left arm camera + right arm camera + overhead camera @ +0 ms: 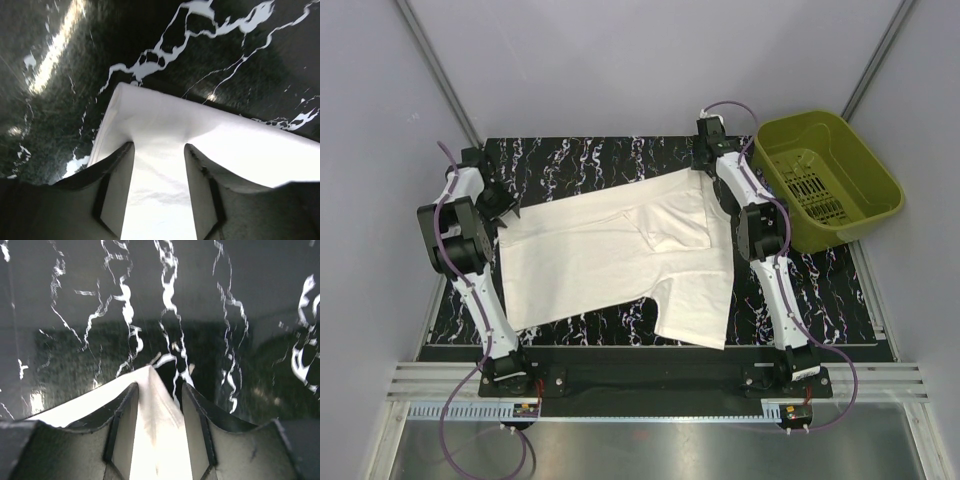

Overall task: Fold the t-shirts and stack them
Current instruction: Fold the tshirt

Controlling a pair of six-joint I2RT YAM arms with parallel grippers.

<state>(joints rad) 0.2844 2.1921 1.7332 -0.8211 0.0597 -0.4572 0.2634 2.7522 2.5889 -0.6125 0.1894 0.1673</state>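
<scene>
A white t-shirt (620,255) lies spread on the black marbled table (580,160), partly folded, one sleeve toward the near right. My left gripper (500,208) is at the shirt's far-left corner. In the left wrist view its fingers (159,147) stand apart over the cloth corner (165,120), which lies flat between them. My right gripper (706,166) is at the shirt's far-right corner. In the right wrist view its fingers (159,386) stand apart with the pointed cloth corner (155,405) between them.
An olive-green plastic basket (825,180) stands on the table's right side, beside the right arm. Grey walls close the back and sides. A metal rail (650,380) runs along the near edge by the arm bases.
</scene>
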